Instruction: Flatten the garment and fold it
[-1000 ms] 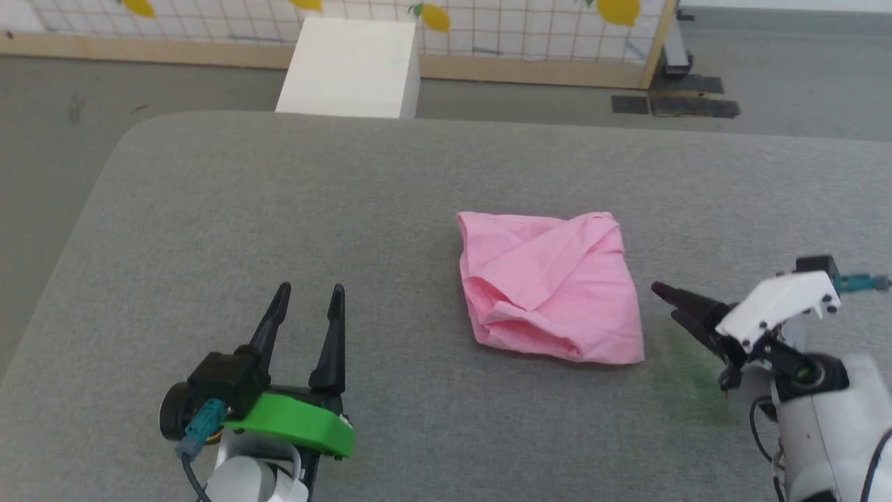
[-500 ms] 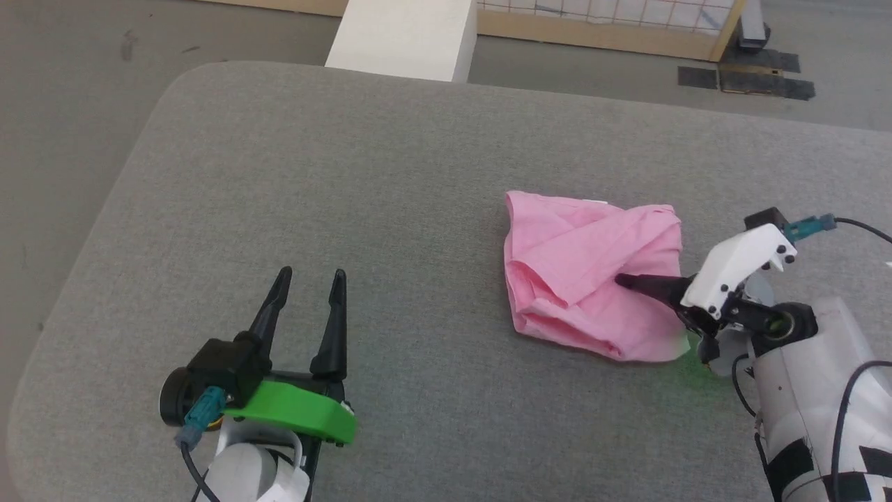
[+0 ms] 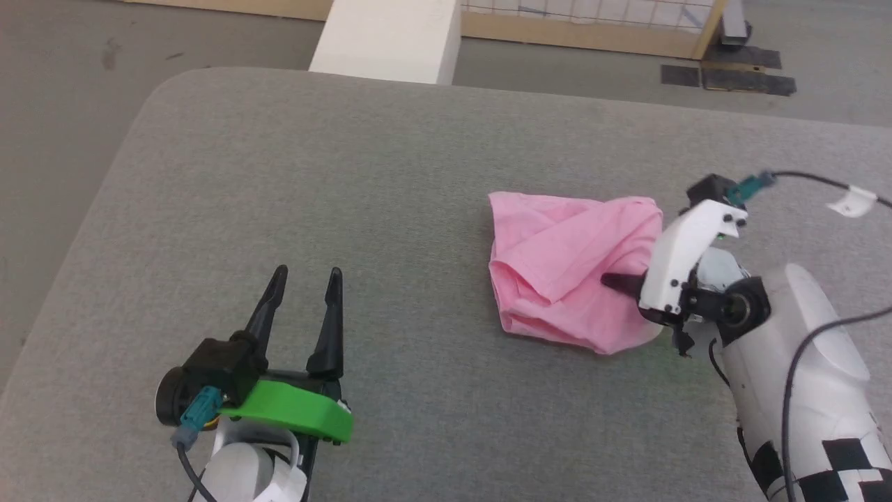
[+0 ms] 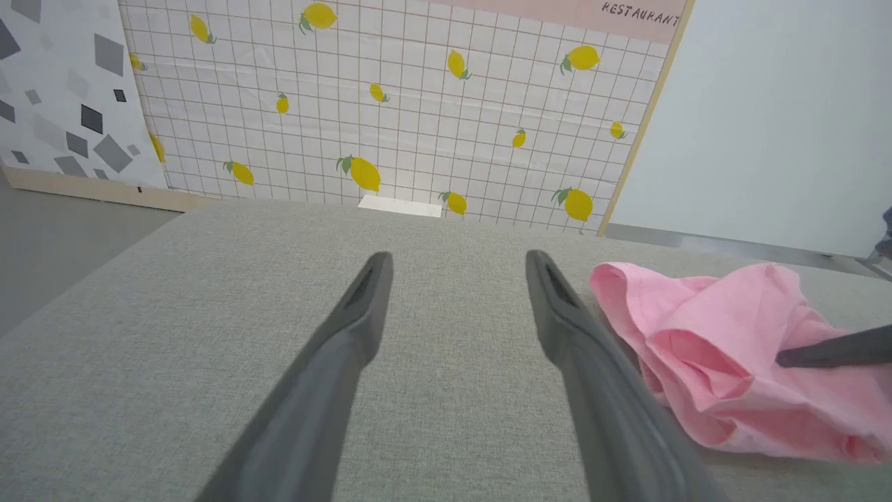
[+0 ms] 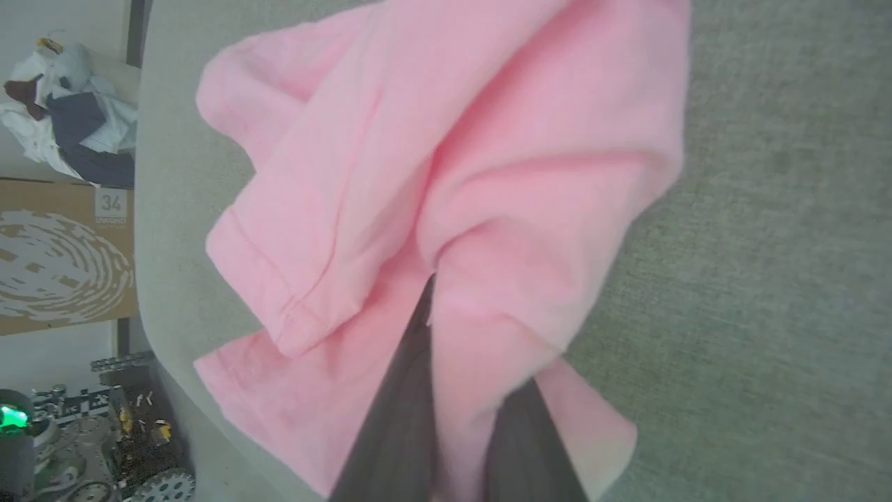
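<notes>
Crumpled on the grey desk (image 3: 279,174), right of middle: the pink shorts (image 3: 557,265). Just moved in and clamped, probably on a top fold: the right fingers (image 3: 617,282), ready for spreading. Spread and idle, well away: the left fingers (image 3: 327,328).

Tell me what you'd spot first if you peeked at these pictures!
The bright pink garment jumps out first, lying crumpled right of the middle on the grey padded table. Next is the right gripper, reaching in from the right with its dark fingers pinched shut on a fold of it. At the lower left, the left gripper, with its green part, sits open, apart from the cloth.
</notes>
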Robot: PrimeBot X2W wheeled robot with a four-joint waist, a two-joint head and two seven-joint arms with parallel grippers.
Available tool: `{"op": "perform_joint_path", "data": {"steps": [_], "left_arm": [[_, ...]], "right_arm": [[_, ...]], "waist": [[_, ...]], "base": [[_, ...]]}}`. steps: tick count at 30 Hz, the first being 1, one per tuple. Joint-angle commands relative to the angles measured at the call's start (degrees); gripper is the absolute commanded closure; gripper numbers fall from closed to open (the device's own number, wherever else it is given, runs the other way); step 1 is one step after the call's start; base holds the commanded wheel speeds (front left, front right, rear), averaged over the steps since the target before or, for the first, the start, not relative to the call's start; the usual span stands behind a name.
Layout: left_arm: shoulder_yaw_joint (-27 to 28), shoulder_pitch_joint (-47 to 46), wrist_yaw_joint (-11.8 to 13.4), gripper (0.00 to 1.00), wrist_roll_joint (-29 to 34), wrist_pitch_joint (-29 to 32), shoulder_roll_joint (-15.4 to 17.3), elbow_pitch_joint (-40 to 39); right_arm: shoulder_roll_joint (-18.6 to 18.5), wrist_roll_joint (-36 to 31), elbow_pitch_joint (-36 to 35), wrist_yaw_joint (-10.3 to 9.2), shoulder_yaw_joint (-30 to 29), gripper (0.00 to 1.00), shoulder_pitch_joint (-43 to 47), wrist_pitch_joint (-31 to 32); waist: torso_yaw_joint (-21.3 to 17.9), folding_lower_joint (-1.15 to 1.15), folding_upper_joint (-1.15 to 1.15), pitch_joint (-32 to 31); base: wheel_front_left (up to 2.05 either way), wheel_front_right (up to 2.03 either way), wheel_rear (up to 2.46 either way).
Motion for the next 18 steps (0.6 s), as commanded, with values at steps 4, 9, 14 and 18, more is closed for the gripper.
{"op": "perform_joint_path", "data": {"steps": [4,9,14,18], "left_arm": [[0.59,-0.18,-0.37,0.00,1.23,-0.22,-0.12,-0.66],[0.27,-0.80,-0.37,0.00,1.89,-0.22,0.03,-1.50],[-1.05,-2.60,-0.37,0.00,2.39,-0.22,0.80,-2.42],[-2.48,-4.88,-0.37,0.00,2.79,-0.22,2.07,-3.16]], "right_arm": [[-2.38,-6.52,-5.05,-0.08,6.66,1.00,-0.40,1.30],[-6.82,-12.37,-10.28,-0.08,13.71,1.00,-1.41,5.36],[-11.93,-17.09,-14.49,-0.08,17.64,1.00,-2.42,7.08],[-15.56,-21.72,-15.86,-0.08,17.72,1.00,-3.35,5.11]], "waist": [[-5.13,0.00,0.00,0.66],[-10.86,0.00,0.00,1.94],[-17.17,0.00,0.00,4.24],[-21.88,0.00,0.00,7.32]], "base": [[0.00,0.00,0.00],[0.00,0.00,0.00],[0.00,0.00,0.00],[0.00,0.00,0.00]]}}
